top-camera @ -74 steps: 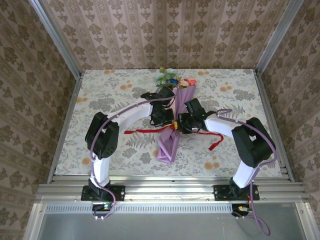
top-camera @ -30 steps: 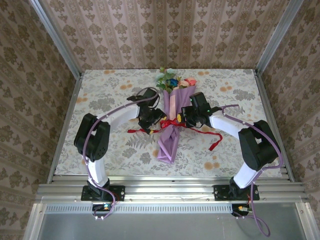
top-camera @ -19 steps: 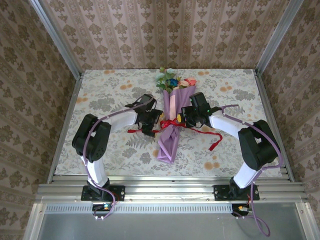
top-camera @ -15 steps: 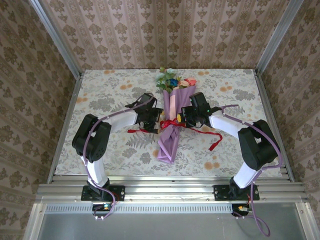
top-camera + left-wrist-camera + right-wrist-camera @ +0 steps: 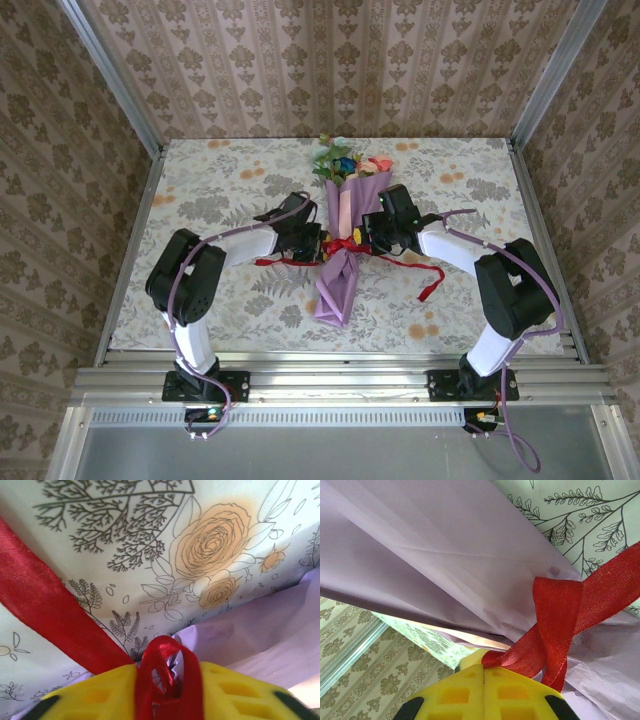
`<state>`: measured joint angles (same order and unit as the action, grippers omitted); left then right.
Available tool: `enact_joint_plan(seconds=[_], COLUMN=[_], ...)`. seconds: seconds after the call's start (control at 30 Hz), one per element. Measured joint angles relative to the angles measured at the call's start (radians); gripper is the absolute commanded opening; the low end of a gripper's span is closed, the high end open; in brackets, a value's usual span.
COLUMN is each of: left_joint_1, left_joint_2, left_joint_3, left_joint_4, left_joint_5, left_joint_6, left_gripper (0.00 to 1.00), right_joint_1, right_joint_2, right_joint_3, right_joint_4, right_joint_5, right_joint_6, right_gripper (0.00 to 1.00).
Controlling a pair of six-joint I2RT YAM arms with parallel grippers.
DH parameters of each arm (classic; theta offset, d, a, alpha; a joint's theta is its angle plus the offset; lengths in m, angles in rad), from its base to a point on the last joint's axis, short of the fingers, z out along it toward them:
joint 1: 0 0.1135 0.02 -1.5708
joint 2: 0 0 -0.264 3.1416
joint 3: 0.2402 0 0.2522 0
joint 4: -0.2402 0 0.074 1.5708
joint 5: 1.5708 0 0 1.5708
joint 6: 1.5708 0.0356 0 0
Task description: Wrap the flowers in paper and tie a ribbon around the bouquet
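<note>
Bench [image 5: 200,300] under a floral-print cloth carries everything. The bouquet [image 5: 338,275] lies along the middle of it, narrow end near and wide end far. Its lilac paper [image 5: 445,555] is creased and shows a pink inner edge. The flowers [image 5: 338,160], with green, blue and peach heads, stick out of the far end. The red ribbon [image 5: 343,246] crosses the bouquet's waist. One tail runs left on the cloth, and the other trails right and nearer to a loose end. The left hand [image 5: 316,244] sits just left of the waist. In the left wrist view, its yellow fingers [image 5: 100,695] stand narrow with a ribbon loop filling the gap. The loop seems pinched, though the frame edge cuts off the fingers. The right hand [image 5: 368,236] sits just right of the waist, against the paper. Its fingers [image 5: 450,695] are pressed together, with the ribbon gripped at their tips.
</note>
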<state>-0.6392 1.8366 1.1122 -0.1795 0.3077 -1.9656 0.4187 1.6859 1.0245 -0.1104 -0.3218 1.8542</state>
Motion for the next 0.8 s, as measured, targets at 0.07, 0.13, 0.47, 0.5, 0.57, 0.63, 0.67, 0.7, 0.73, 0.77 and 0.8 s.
enact_joint_plan(seconds=[0.07,0.13,0.47,0.5,0.57,0.63,0.67,0.7,0.73,0.77,0.8], left_joint_1=[0.0,0.004,0.037,0.04,0.045,0.052,0.052,0.052,0.053,0.053,0.053], left_joint_2=[0.0,0.0,-0.015,-0.018,-0.022,-0.026,-0.028,-0.03,-0.031,-0.031,-0.031], left_joint_3=[-0.002,-0.002,0.0,0.002,0.004,0.004,0.004,0.004,0.004,0.004,0.004], left_joint_4=[0.002,0.005,-0.061,-0.076,-0.097,-0.119,-0.129,-0.135,-0.139,-0.141,-0.144], left_joint_5=[0.0,0.0,0.0,0.003,0.007,0.011,0.013,0.015,0.015,0.019,0.021], left_joint_6=[-0.001,0.002,0.083,0.102,0.132,0.16,0.175,0.185,0.194,0.205,0.212], left_gripper=[0.08,0.0,0.0,0.0,0.0,0.0,0.0,0.0,0.0,0.0,0.0], right_joint_1=[0.0,0.0,-0.013,-0.018,-0.032,-0.047,-0.055,-0.064,-0.071,-0.079,-0.087], right_joint_2=[0.0,0.0,0.0,0.0,0.0,0.0,-0.001,-0.002,-0.003,-0.006,-0.011], right_joint_3=[0.0,0.0,-0.005,-0.01,-0.025,-0.046,-0.057,-0.069,-0.079,-0.09,-0.101], right_joint_4=[0.0,0.0,0.03,0.038,0.06,0.08,0.088,0.094,0.101,0.109,0.116], right_joint_5=[0.0,0.0,0.0,0.0,0.001,0.001,0.001,0.001,0.001,0.001,0.001], right_joint_6=[0.0,0.0,-0.007,-0.013,-0.019,-0.023,-0.023,-0.023,-0.023,-0.023,-0.023], right_gripper=[0.0,0.0,0.0,0.0,0.0,0.0,0.0,0.0,0.0,0.0,0.0])
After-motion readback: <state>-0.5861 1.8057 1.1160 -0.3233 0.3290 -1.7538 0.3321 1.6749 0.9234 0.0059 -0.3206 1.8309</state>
